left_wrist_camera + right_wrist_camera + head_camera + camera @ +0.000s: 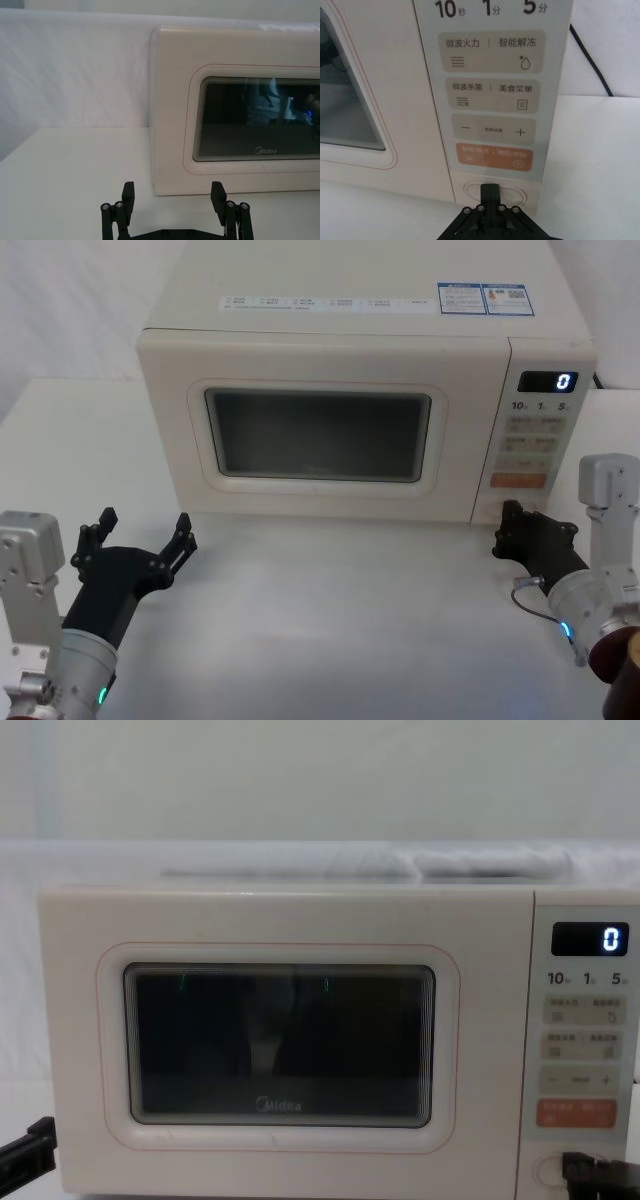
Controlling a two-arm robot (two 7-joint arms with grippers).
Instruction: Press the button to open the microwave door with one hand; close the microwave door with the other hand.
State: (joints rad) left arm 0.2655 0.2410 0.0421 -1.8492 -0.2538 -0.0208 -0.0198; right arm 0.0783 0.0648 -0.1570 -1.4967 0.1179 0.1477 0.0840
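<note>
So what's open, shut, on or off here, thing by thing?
Door: shut, flush with the front.
Button: right tool's tip at it.
Display: lit, reads 0.
Left tool: open, hovering off the door's lower left corner.
Right tool: shut, at the button.

Light: we see soft, even brightness in every view, with no strong source.
Shadows: only a faint one under the microwave door (318, 430).
Glare: we notice pale reflections in its glass, strongest in the left wrist view.
Focus: head view slightly soft; keypad text in the right wrist view sharp.
</note>
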